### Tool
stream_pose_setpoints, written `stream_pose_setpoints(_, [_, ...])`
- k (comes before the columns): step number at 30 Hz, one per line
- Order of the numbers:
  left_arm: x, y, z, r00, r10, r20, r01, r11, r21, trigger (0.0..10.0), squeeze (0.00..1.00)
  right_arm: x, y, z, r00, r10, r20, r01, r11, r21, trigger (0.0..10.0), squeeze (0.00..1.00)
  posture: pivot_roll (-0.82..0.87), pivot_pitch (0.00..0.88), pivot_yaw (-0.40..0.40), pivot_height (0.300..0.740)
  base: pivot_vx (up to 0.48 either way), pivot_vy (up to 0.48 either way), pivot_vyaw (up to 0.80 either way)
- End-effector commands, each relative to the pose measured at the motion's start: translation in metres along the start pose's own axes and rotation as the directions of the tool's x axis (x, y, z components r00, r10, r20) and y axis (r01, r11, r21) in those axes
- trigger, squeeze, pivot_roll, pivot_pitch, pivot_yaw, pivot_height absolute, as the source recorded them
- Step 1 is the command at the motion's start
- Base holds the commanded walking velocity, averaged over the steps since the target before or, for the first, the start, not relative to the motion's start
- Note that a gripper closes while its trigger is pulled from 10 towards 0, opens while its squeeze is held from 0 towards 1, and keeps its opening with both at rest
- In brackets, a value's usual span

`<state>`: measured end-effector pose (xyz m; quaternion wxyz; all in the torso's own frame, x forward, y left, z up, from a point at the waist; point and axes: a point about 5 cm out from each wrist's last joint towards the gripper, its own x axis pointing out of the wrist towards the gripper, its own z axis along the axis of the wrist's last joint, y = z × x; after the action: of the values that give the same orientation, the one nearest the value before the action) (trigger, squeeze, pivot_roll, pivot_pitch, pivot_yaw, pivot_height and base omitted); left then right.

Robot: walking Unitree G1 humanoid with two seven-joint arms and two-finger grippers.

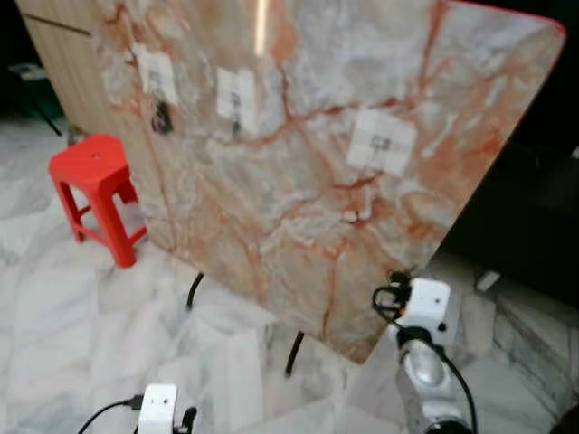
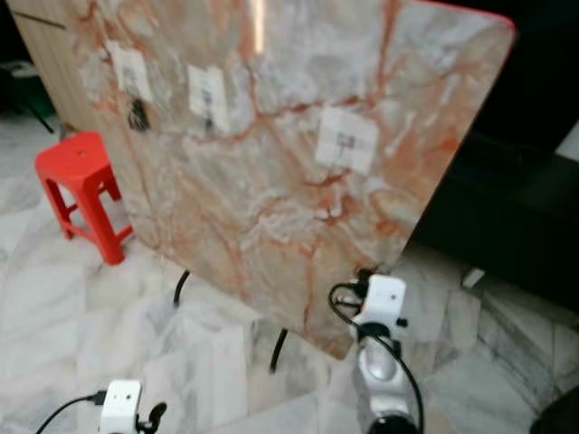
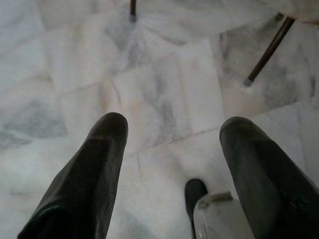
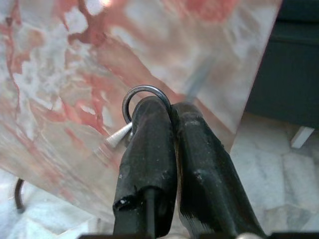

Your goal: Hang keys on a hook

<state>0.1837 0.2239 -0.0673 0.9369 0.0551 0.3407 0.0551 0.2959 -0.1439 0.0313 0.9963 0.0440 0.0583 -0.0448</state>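
The right pincer (image 4: pixel 172 107) is clenched on a silver metal key ring (image 4: pixel 144 99), its loop left proud of the fingertips, probably to catch a hook. It hangs in front of the pink-veined marble slab (image 1: pixel 298 163), well under the nearest white square hook pad (image 1: pixel 381 142). The left pincer (image 3: pixel 172 137) hangs released over the floor beneath the slab.

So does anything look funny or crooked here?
Yes: the big marble board leans tilted on thin black legs instead of hanging flat like a wall. Its three white hook pads sit slanted with it. The right gripper has its jaws pinched shut on a key ring.
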Motion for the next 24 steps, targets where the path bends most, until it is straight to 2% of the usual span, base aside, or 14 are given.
stream_pose_setpoints(1, [-0.002, 0.001, -0.005, 1.0, -0.003, -0.02, 0.003, 1.0, 0.014, 10.0, 0.0, 0.002, -0.005, 0.004, 1.0, -0.01, 0.018, 0.01, 1.0, -0.005, 10.0, 0.0, 0.01, 0.005, -0.042, 0.732, 0.0, 0.0, 0.0])
stream_pose_setpoints(14, [-0.002, 0.001, -0.008, 0.999, -0.005, -0.042, 0.005, 1.0, 0.012, 10.0, 0.0, 0.015, 0.014, 0.039, 0.987, 0.071, 0.145, -0.079, 0.996, 0.049, 10.0, 0.0, 0.01, 0.014, -0.044, 0.732, 0.0, 0.0, 0.0])
stream_pose_setpoints(21, [-0.002, 0.003, -0.007, 0.999, 0.001, -0.049, 0.0, 1.0, 0.011, 10.0, 0.0, 0.02, 0.028, 0.058, 0.966, 0.171, 0.192, -0.19, 0.978, 0.089, 10.0, 0.0, 0.01, 0.015, -0.044, 0.732, 0.0, 0.0, 0.0])
stream_pose_setpoints(24, [-0.001, 0.004, -0.007, 0.999, 0.003, -0.051, -0.003, 1.0, 0.01, 10.0, 0.0, 0.022, 0.034, 0.064, 0.954, 0.214, 0.209, -0.233, 0.97, 0.074, 10.0, 0.0, 0.01, 0.016, -0.043, 0.732, 0.0, 0.0, 0.0])
